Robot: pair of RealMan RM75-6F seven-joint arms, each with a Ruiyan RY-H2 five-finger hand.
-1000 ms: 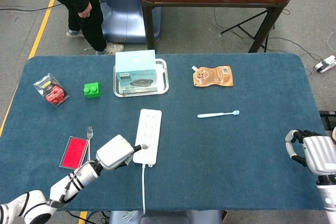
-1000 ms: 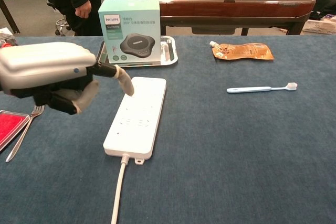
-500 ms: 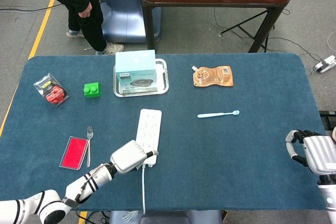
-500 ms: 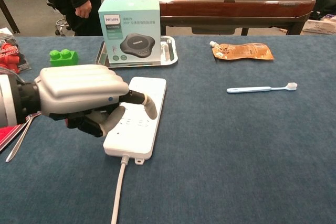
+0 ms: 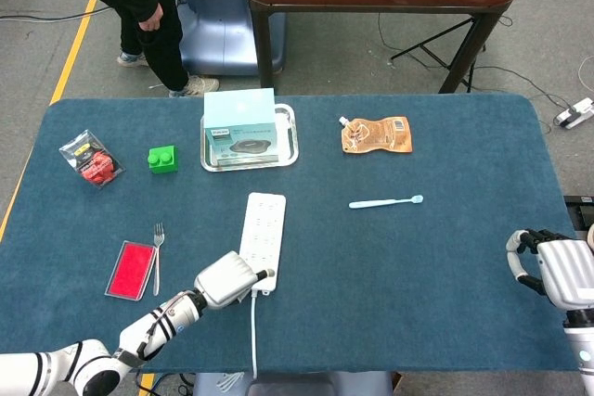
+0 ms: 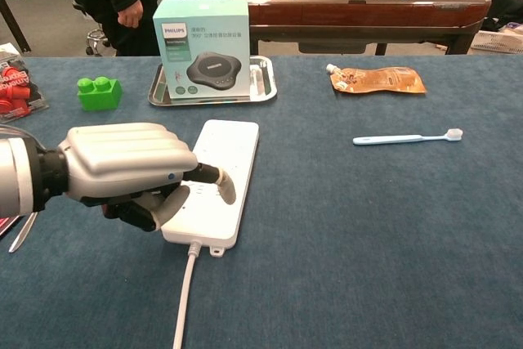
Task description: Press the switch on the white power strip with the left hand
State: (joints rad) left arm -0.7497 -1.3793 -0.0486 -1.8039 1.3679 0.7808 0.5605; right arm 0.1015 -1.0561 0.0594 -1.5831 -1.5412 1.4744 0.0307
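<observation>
Nearest me, on the blue desk [image 6: 368, 234]: my left hand [image 6: 122, 171], curled with one finger stretched out, tip on the cord end of the white power strip [image 6: 214, 181]. Risk, as I judge it: a slanted push could slide the strip or miss the switch. Right hand [image 5: 555, 269]: idle at the desk's edge, grasp state indiscernible.

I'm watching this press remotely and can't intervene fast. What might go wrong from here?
The left hand has one fingertip down on the cord end of the white power strip. The strip lies loose on the cloth, so a slanted push may slide it rather than click the switch. The hand hides part of that end, so the fingertip may miss the switch.
</observation>
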